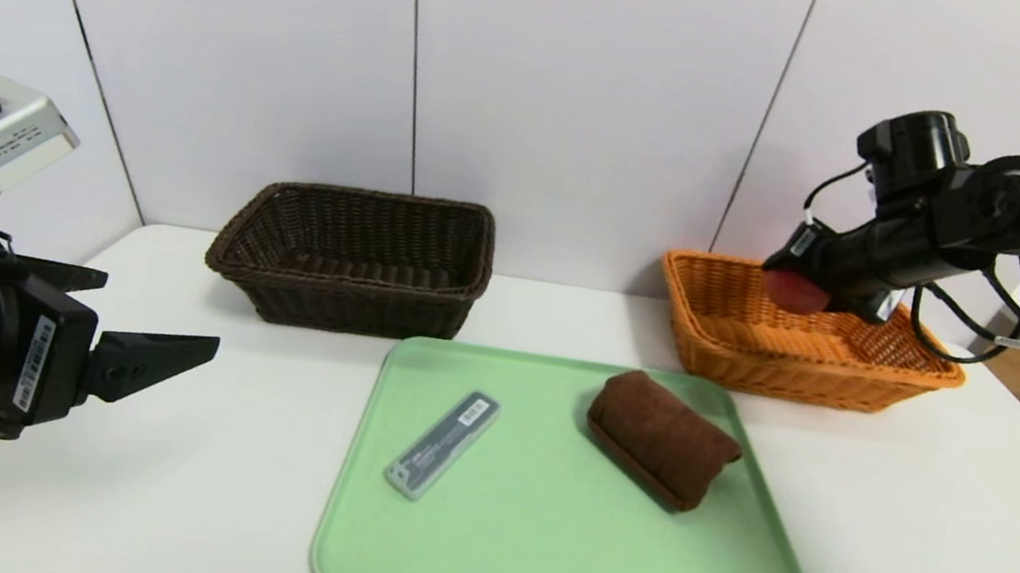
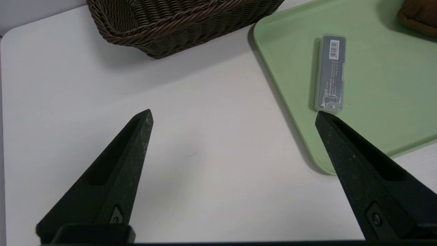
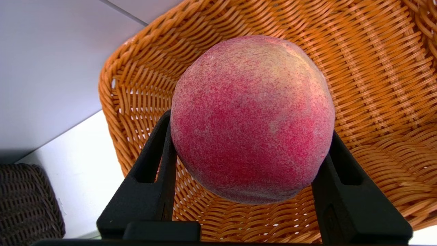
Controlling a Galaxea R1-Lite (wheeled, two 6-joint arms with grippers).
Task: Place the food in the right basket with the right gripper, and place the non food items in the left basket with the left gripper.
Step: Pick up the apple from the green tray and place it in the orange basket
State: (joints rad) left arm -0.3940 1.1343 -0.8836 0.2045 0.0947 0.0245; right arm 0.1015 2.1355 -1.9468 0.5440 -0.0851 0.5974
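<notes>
The right gripper (image 1: 798,284) hung over the orange wicker basket (image 1: 803,356) at the table's far right, its two black fingers (image 3: 153,171) clamped on a red-pink peach (image 3: 252,119). From the head view only a sliver of the fruit (image 1: 794,291) showed beneath the arm, while the wrist view made it plain (the peach filled the middle of that picture and hid the basket floor beneath it). Whether the peach touched the weave could not be told.

The left gripper (image 2: 234,114) hovered above the bare white table (image 2: 205,153), left of the green tray (image 1: 570,558), jaws spread wide and holding nothing. On the tray lay a slim grey plastic case (image 1: 443,443) with a barcode label and, well apart from it, a brown rolled cloth (image 1: 662,438). The dark brown wicker basket (image 1: 353,253) stood behind the tray's left corner, cut off in both wrist views.
</notes>
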